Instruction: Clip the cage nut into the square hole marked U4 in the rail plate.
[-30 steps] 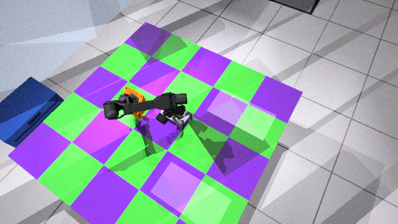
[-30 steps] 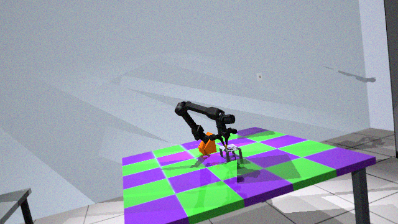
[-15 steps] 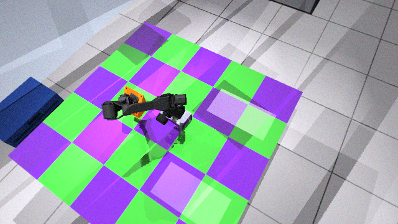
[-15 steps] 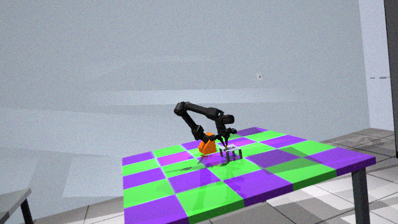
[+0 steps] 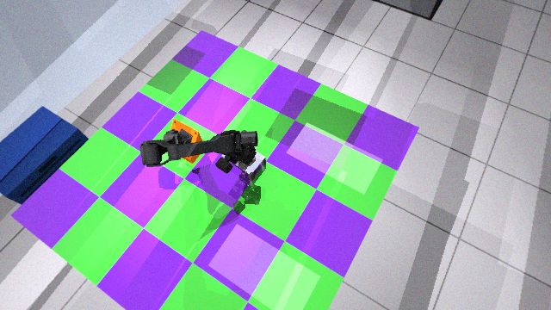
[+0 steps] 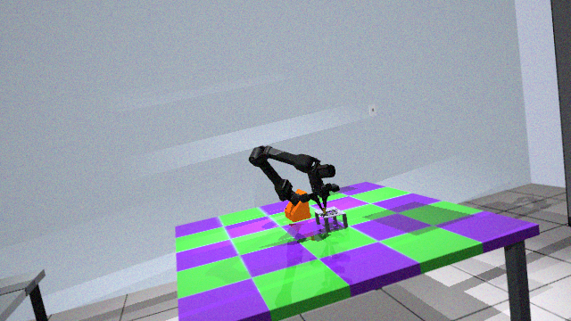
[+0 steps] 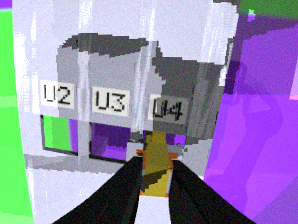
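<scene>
The gripper (image 5: 247, 176) (image 6: 325, 211) (image 7: 154, 167) grasps the yellow cage nut (image 7: 157, 182), hiding much of the U4 hole (image 7: 179, 139)

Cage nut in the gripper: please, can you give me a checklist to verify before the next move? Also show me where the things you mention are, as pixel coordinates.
1. Gripper (image 5: 225, 164) (image 6: 325, 210) (image 7: 154, 167) closed on the yellow cage nut (image 7: 156, 182): ok.
2. Nut brought to the correct hole: ok, it overlaps the opening by the U4 label (image 7: 169, 108), not U2 (image 7: 57, 95) or U3 (image 7: 110, 101).
3. Rail plate (image 5: 255, 165) (image 6: 332, 213) (image 7: 50, 187) standing on its legs: ok.
4. Both wings hooked under the plate: cannot tell, the fingers and nut hide this.
5. Flanges resting on the plate: cannot tell from these views.
6. Gripper open and touching nothing, as the finish requires: not ok, it holds the nut.
</scene>
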